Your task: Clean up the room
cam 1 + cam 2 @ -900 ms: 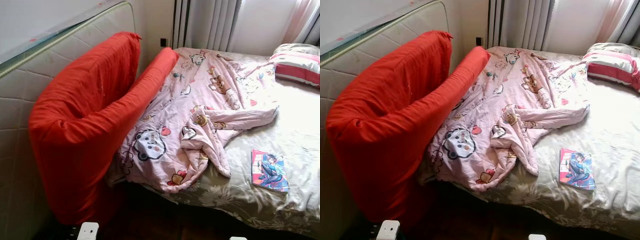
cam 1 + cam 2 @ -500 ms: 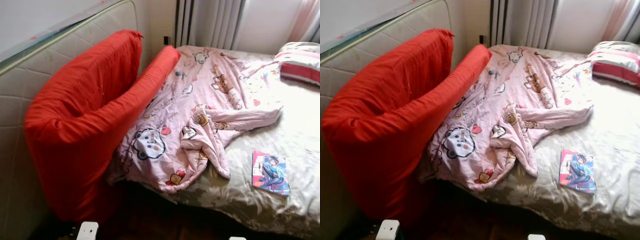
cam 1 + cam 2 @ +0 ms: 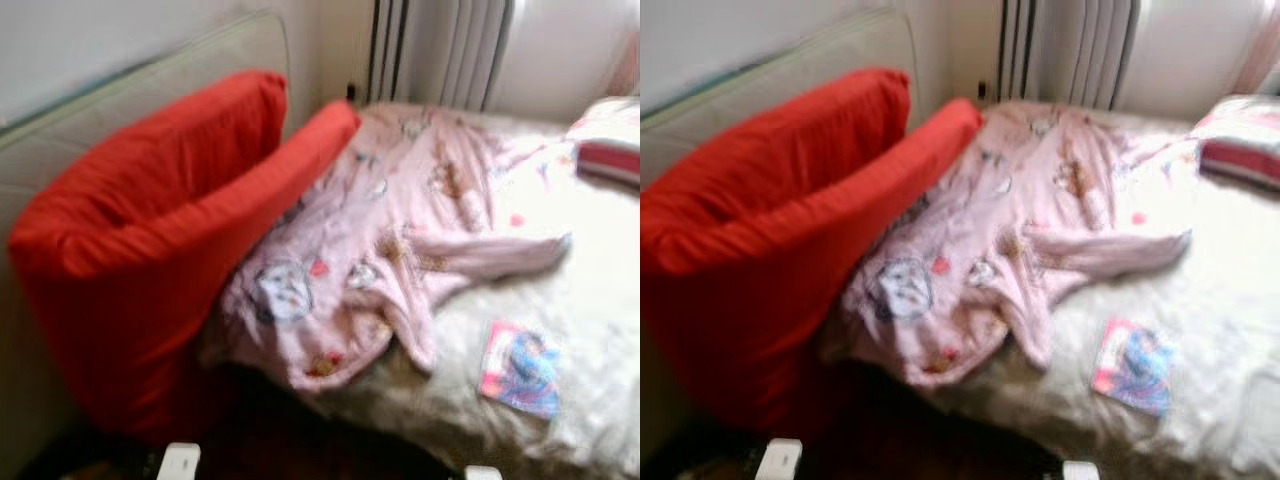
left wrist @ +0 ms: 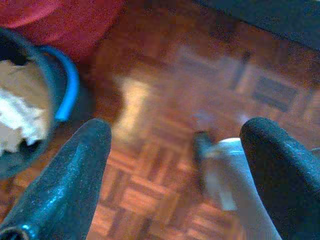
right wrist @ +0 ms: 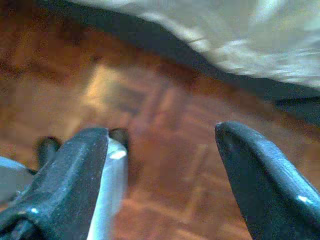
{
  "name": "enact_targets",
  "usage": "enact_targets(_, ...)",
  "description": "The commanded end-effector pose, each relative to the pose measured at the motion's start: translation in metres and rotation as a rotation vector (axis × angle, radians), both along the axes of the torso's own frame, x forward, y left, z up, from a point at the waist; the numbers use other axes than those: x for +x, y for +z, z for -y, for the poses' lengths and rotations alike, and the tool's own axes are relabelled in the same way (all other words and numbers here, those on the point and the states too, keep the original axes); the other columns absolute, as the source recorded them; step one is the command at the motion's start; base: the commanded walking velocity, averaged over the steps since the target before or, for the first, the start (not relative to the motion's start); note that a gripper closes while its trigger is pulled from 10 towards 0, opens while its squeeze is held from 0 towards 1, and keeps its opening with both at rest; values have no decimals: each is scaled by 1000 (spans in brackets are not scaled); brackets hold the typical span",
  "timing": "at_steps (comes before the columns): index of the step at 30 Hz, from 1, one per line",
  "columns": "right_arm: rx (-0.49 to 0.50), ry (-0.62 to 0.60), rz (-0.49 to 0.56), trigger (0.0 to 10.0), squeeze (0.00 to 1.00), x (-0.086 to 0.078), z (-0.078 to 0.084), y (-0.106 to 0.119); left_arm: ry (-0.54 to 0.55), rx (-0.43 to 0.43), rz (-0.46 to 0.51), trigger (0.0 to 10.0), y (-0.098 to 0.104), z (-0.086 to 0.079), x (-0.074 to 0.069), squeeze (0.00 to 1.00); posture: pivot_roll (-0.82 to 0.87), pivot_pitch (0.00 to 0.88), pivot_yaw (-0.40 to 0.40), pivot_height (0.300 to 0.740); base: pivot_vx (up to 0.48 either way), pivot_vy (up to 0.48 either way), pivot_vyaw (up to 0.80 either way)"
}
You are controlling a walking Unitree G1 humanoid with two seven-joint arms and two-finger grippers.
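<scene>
A crumpled pink blanket (image 3: 400, 240) with cartoon prints lies across the bed (image 3: 600, 270). A colourful book (image 3: 520, 367) rests on the pale sheet near the bed's front edge. A striped red and white pillow (image 3: 610, 150) is at the far right. My left gripper (image 4: 175, 175) hangs open over the parquet floor, next to a dark bin (image 4: 30, 100) with a blue rim and paper inside. My right gripper (image 5: 162, 175) is also open above the floor, below the edge of the bed. Both hold nothing.
A large red folded cushion (image 3: 160, 240) leans against a quilted mattress (image 3: 120, 100) standing at the left wall. Grey curtains (image 3: 440, 50) hang behind the bed. Dark wooden floor (image 3: 300, 450) runs between me and the bed. The eye views are blurred.
The whole picture has shifted and blurred, so the camera is moving; the bed and cushion sit slightly lower in view. Nothing on the bed has moved.
</scene>
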State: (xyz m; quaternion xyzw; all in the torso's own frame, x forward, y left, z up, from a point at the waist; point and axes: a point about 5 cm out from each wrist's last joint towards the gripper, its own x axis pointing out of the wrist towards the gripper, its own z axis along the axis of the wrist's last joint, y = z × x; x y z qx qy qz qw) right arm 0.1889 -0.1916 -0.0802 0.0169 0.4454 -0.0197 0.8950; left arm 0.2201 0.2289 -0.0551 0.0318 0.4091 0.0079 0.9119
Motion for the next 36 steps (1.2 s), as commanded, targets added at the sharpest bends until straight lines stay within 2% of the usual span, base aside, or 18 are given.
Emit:
enact_targets(1,21,-15,-52,10000,0,-15,-5,-8,2,8,-42,10000,-5,-5,-10,0,-22,181,21,740,0,-420,-781)
enact_targets(14,20,-16,-51,10000,0,-15,-5,-8,2,7,-42,10000,-5,-4,-10,0,-22,183,20,740,0,-419,-726)
enact_targets(36,19,-18,-42,10000,0,-13,-5,-7,-2,5,-39,10000,-4,-4,-9,0,-22,174,19,740,0,-419,0)
